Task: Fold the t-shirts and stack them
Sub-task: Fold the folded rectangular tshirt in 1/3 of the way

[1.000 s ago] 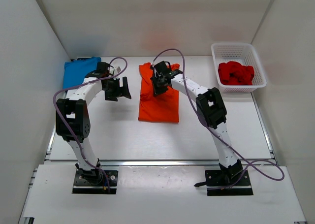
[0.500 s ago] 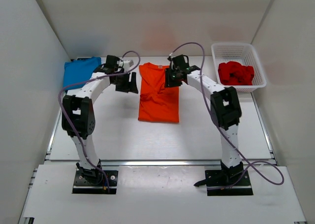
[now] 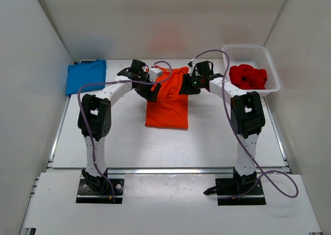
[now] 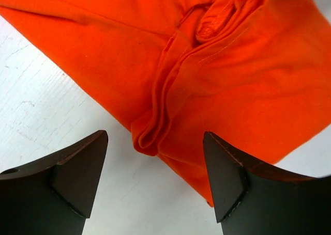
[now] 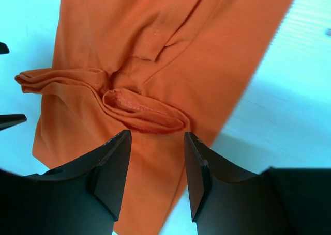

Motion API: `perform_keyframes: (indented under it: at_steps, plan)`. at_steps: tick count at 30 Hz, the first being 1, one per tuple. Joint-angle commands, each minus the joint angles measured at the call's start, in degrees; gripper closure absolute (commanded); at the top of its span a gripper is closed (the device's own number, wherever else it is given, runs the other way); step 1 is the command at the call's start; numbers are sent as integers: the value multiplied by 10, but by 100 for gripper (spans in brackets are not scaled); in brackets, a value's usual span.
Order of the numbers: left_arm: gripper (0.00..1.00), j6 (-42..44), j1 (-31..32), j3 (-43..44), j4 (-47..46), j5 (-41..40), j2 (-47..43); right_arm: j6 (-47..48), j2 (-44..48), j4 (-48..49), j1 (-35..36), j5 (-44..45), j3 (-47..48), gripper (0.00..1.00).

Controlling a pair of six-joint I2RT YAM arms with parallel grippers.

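no readable text, label, brand, number or sign anywhere in these views

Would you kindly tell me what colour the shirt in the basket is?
The shirt is deep red, best seen in the top external view.

Table (image 3: 129,142): white, flat, boxed in by white panels: left wall (image 3: 31,90), back wall (image 3: 155,23), right wall (image 3: 305,100). Basket (image 3: 248,54): white plastic lattice, rectangular, upright, on the table's far right corner, just beside the right wall. Metal rail (image 3: 165,170) runs along the table's near edge. In front of it, a white board (image 3: 165,204) spans the full width. Left wrist view: table surface shows faint scuffs and fine ribbing. Right wrist view: same surface reads bluish, ribbing visible on the right side.
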State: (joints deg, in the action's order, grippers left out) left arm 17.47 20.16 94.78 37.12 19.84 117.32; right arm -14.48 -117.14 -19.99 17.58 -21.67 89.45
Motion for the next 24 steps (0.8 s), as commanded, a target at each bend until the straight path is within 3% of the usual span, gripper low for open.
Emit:
perform_keyframes:
  at_steps: [1,7,19,24]
  plan:
    - [16,32,-14,14,4,-3,-2,9,-34,9,3,-34,48,57]
    - [26,45,1,-4,4,-22,12,24,-75,-24,8,-28,75,55]
    - [48,51,3,7,21,-1,28,8,-11,35,10,-46,-27,49]
    - [55,47,13,22,18,-27,51,16,-39,22,8,-28,-2,48]
